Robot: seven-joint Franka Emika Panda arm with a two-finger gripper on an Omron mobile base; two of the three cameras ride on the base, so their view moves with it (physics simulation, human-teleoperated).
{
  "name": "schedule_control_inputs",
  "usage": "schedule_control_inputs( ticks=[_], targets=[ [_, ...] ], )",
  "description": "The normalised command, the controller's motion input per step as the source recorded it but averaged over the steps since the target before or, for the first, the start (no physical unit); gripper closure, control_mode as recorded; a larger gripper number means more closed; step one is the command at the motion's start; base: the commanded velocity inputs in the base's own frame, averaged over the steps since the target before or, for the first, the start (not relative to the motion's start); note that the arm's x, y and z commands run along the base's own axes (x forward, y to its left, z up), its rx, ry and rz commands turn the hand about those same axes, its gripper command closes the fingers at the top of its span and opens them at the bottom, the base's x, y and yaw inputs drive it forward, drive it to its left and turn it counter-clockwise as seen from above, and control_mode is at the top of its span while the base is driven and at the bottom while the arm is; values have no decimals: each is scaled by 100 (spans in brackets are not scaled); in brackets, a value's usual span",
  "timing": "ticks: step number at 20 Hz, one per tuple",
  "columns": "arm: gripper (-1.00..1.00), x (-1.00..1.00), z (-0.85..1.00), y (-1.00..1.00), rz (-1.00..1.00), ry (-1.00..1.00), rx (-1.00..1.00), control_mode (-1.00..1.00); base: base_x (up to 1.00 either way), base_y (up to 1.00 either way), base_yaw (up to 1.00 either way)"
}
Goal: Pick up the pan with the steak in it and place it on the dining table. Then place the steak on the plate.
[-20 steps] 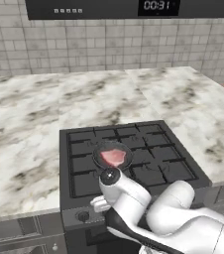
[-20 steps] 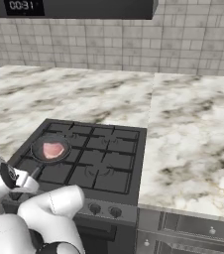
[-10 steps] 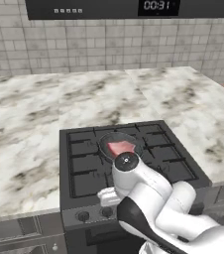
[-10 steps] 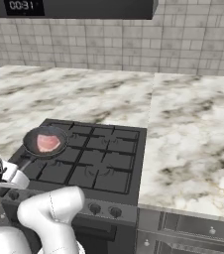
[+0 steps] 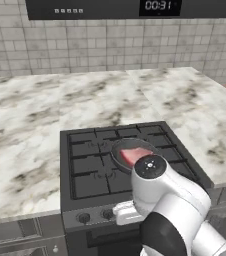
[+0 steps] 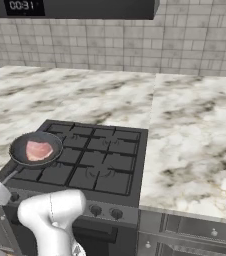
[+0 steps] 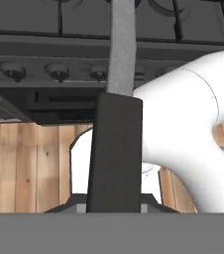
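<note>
- The black gas stove [image 6: 85, 160] serves as the landmark: it sits set into the marble counter [image 6: 195, 150], with a tiled wall [image 6: 200, 45] behind it.
- The pan [image 6: 35, 150] hangs just above the stove's front left corner in the right base view, its round body over the grate and its long handle [image 7: 116, 149] reaching back off the stove's front edge.
- The steak [image 6: 38, 149] lies flat inside the pan, pink-red, about in its middle.
- In the left base view the steak [image 5: 134, 155] shows over the stove's middle burners, partly hidden behind the arm's white joint, which stands between camera and pan.
- In the hand view the handle runs straight up from the gripper [image 7: 115, 208], which is clenched on it.
- The stove's knobs [image 7: 59, 72] line its front panel, on both sides of the pan's handle in the hand view.
- Wooden floor [image 7: 29, 163] lies beneath, in front of the stove.
- The counter on both sides of the stove is bare marble.
</note>
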Motion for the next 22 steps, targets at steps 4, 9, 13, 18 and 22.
schedule_control_inputs(
  ticks=[4, 9, 13, 18, 22],
  targets=[
    [100, -80, 20, -26, 1, 16, 0, -100, 0, 0, 0],
    [100, -10, 0, 0, 1, 0, 0, -100, 0, 0, 0],
    [100, -2, 0, 0, 0, 0, 0, -100, 0, 0, 0],
    [100, 0, 0, 0, 0, 0, 0, 100, -78, -4, 0],
    [100, 0, 0, 0, 0, 0, 0, 100, -91, -13, 15]
  ],
)
